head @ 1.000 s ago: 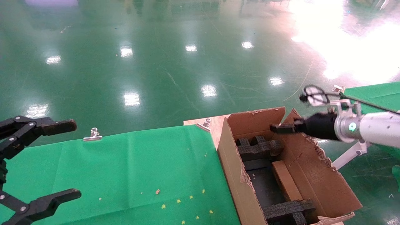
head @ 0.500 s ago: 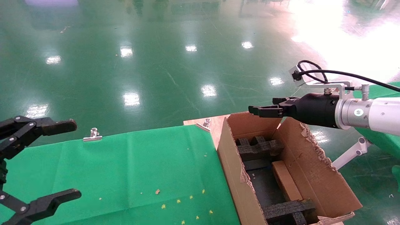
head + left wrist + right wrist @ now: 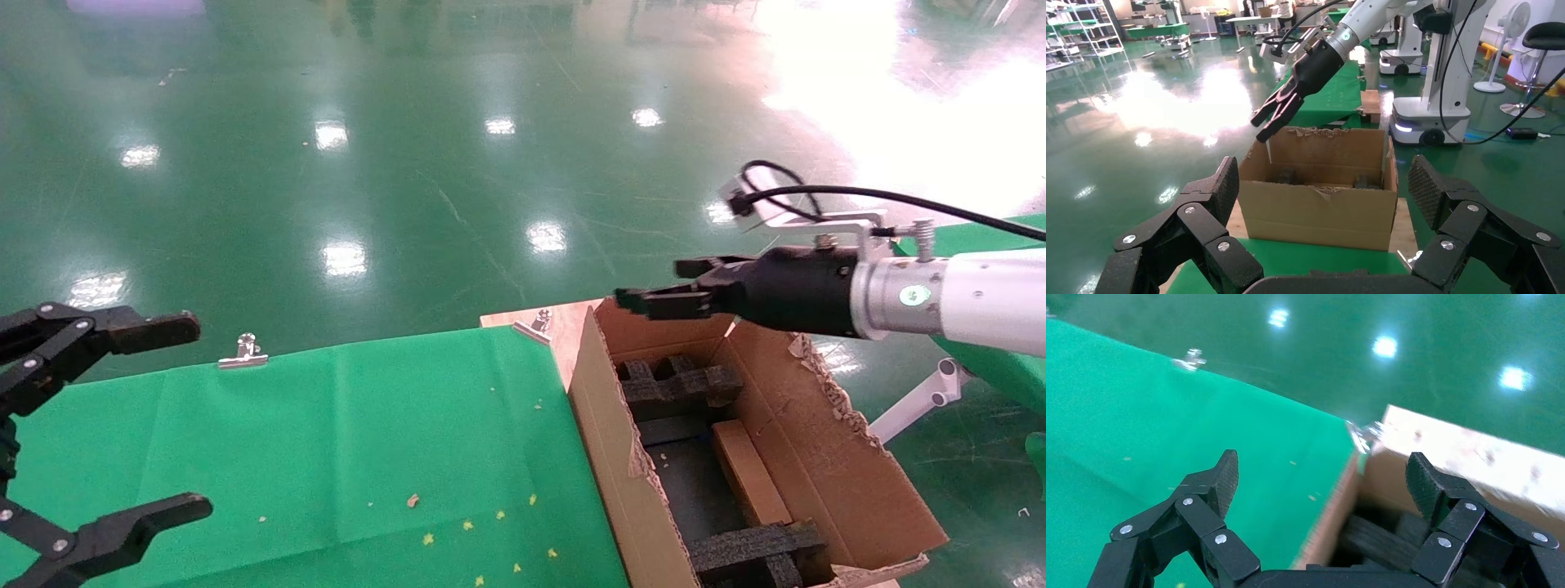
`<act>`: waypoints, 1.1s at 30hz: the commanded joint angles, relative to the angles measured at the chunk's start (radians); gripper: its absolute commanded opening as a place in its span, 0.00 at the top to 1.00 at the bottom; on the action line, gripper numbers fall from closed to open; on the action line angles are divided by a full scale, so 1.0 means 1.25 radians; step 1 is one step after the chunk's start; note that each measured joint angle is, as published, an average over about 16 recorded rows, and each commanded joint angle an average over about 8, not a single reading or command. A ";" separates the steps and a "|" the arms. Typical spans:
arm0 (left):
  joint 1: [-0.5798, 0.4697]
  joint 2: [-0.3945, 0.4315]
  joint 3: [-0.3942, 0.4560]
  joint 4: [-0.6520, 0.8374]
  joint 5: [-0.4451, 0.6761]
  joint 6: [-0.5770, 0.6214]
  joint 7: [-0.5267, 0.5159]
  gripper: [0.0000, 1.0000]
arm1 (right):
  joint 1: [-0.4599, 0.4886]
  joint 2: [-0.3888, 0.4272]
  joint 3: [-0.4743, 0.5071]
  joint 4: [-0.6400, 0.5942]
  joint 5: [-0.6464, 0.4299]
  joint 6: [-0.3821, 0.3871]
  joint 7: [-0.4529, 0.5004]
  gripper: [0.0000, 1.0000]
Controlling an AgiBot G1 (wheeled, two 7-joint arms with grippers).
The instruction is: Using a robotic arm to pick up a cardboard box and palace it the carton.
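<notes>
- Glossy green floor [image 3: 409, 163] with bright light reflections surrounds the workstation; a tabletop covered in green cloth [image 3: 368, 433] carries the work.
- Cardboard box [image 3: 750, 472]: lies flat inside the carton, along its right-hand wall, below and nearer the robot than the right end effector. It sits between two black foam blocks [image 3: 674, 385], one at the far end and one at the near end. Nothing grips it.
- Carton [image 3: 609, 457]: stands open at the right edge of the green cloth, with its ragged-edged flaps upright. In the left wrist view the carton [image 3: 1315, 208] appears straight ahead of the left end effector.
- Right end effector [image 3: 654, 300]: black, mounted on the white robotic arm [image 3: 981, 306] with a glowing teal ring. It hovers above the far left corner of the carton, clear of the flaps. Fingers are spread apart and hold nothing; the right wrist view shows both fingers [image 3: 1214, 484] wide over the carton edge and the cloth.
- Left end effector [image 3: 114, 425]: all black, parked over the left part of the green cloth, well apart from the carton. Its fingers are spread wide and empty.
- Metal clips [image 3: 243, 353] hold the cloth at the far tabletop edge.
</notes>
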 commanded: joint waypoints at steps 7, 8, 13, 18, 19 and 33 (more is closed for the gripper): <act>0.000 0.000 0.000 0.000 0.000 0.000 0.000 0.00 | -0.093 -0.028 0.160 0.003 0.016 -0.102 -0.074 0.00; 0.000 0.000 0.000 0.000 0.000 0.000 0.000 0.00 | -0.105 -0.031 0.180 0.004 0.018 -0.114 -0.084 0.00; 0.000 0.000 0.000 0.000 0.000 0.000 0.000 0.00 | -0.164 -0.049 0.281 0.006 0.028 -0.178 -0.131 0.00; 0.000 0.000 0.000 0.000 0.000 0.000 0.000 0.00 | -0.223 -0.066 0.382 0.008 0.038 -0.242 -0.177 0.00; 0.000 0.000 0.000 0.000 0.000 0.000 0.000 0.00 | -0.234 -0.070 0.402 0.009 0.040 -0.255 -0.187 0.00; 0.000 0.000 0.000 0.000 0.000 0.000 0.000 0.00 | -0.398 -0.119 0.682 0.015 0.068 -0.433 -0.317 0.00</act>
